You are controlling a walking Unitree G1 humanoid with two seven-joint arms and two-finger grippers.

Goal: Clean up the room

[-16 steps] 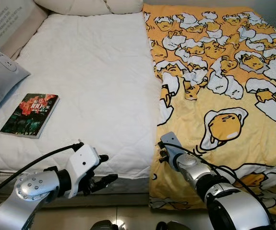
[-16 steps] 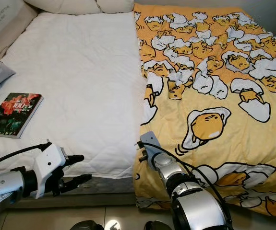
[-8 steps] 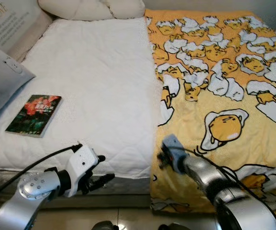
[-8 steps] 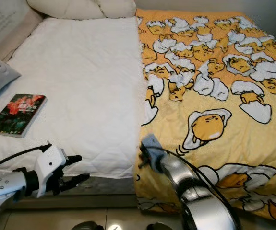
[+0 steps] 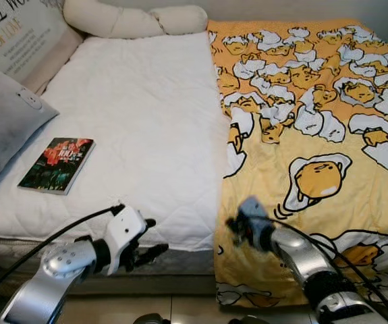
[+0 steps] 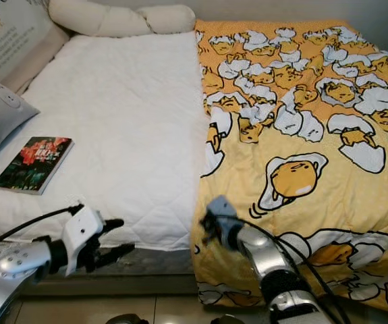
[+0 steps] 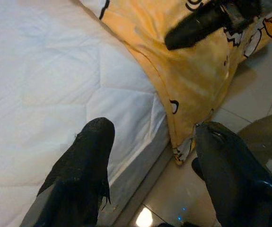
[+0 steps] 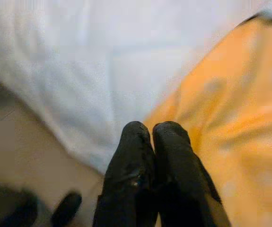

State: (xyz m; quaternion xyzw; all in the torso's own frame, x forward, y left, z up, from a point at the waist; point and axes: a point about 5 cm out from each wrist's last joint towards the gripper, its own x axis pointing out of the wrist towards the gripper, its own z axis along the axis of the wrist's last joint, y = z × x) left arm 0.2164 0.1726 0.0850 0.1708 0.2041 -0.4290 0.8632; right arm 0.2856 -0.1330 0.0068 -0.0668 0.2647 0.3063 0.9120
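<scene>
A yellow duvet (image 5: 328,115) printed with egg characters covers the right half of the bed. The left half is bare white sheet (image 5: 140,128). A dark book (image 5: 57,165) lies flat on the sheet near the left side. My right gripper (image 5: 233,225) is moving above the duvet's near left corner. Its fingers (image 8: 136,142) are pressed shut, with nothing visible between them. My left gripper (image 5: 152,236) hovers open just off the bed's front edge, over the floor, left of the hanging duvet corner (image 7: 183,142).
A grey pillow (image 5: 5,128) lies at the bed's left edge, with a lettered cushion (image 5: 18,30) behind it. A cream bolster (image 5: 133,20) runs along the head of the bed. Glossy tiled floor (image 5: 180,310) lies below the mattress front.
The whole picture has shifted, so the camera moved. My right gripper has drawn back a little toward the duvet's near edge. The left gripper is in much the same place.
</scene>
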